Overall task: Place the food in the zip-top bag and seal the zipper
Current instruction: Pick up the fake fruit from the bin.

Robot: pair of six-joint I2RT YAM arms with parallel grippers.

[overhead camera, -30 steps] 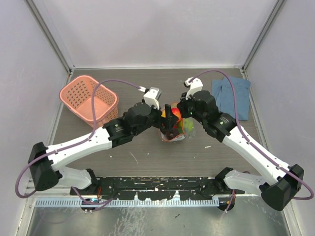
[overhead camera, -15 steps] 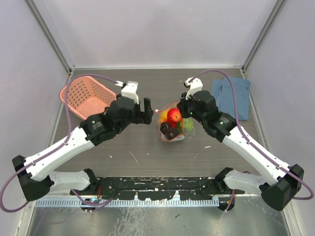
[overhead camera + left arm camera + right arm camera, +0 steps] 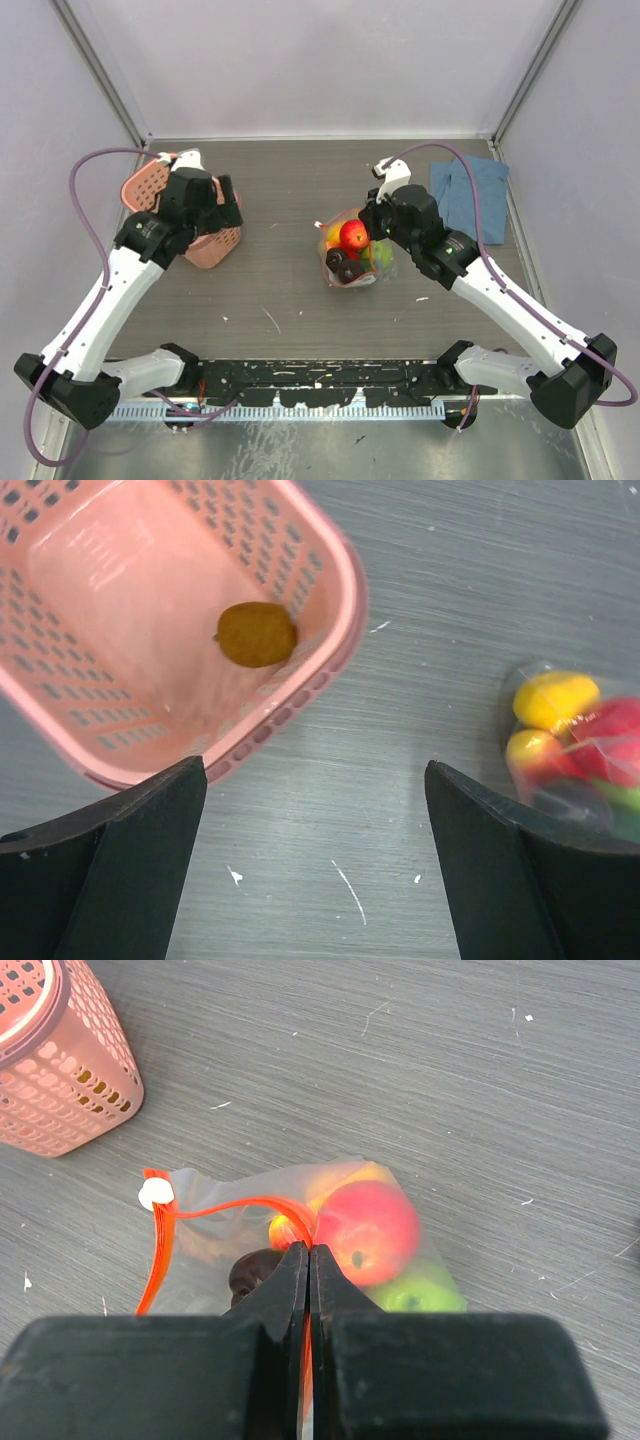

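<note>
The clear zip-top bag (image 3: 350,258) lies mid-table with its mouth held up. Inside are a red apple (image 3: 365,1230), a green fruit (image 3: 415,1295), a dark one (image 3: 255,1270) and yellow pieces (image 3: 555,698). My right gripper (image 3: 309,1252) is shut on the orange-red zipper strip (image 3: 230,1205); the white slider (image 3: 155,1194) sits at the strip's left end. My left gripper (image 3: 315,770) is open and empty, above the near edge of the pink basket (image 3: 335,570), well left of the bag. A brown oval fruit (image 3: 257,634) lies in the basket.
The pink basket (image 3: 212,248) stands at the far left, partly under my left arm. A folded blue cloth (image 3: 470,195) lies at the back right. Cage walls close in the table on three sides.
My left arm swung away from the bag, left and back to the basket, with its jaws open. The red apple now rests in the bag. My right gripper has not moved.
</note>
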